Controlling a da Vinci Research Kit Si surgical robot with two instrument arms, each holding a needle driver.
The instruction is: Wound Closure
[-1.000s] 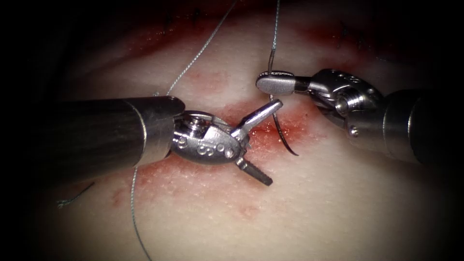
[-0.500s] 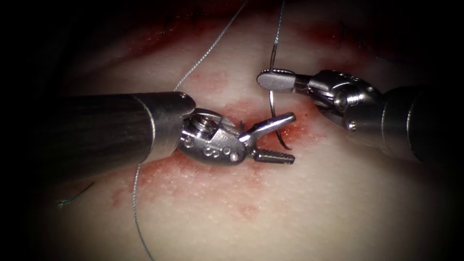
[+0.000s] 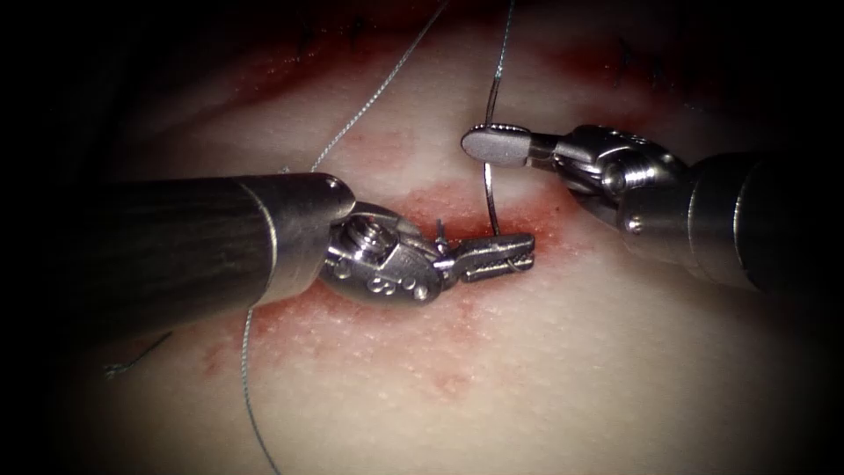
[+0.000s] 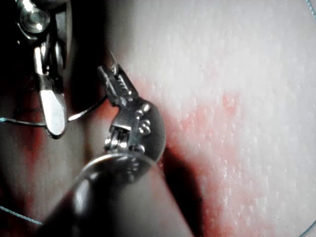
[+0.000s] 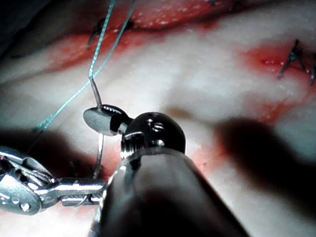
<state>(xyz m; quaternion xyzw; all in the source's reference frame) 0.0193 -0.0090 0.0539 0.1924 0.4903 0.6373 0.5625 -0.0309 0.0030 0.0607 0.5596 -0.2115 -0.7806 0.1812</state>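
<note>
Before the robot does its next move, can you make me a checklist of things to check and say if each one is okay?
1. Right tool has hold of the needle: ok, its jaws are shut on the needle near the thread end.
2. Left tool has hold of the needle: ok, its jaws are shut on the needle further along its curve.
3. Needle out of the tissue: ok, the part past the left tool is in sight and free of the tissue.
4. Thread joined to the needle: ok, it runs up from the needle's end.
5. Thread free of the tools: cannot tell, a strand passes behind the left tool's shaft.
6. Needle tip in sight: ok, it shows just past the left tool's jaws.
</note>
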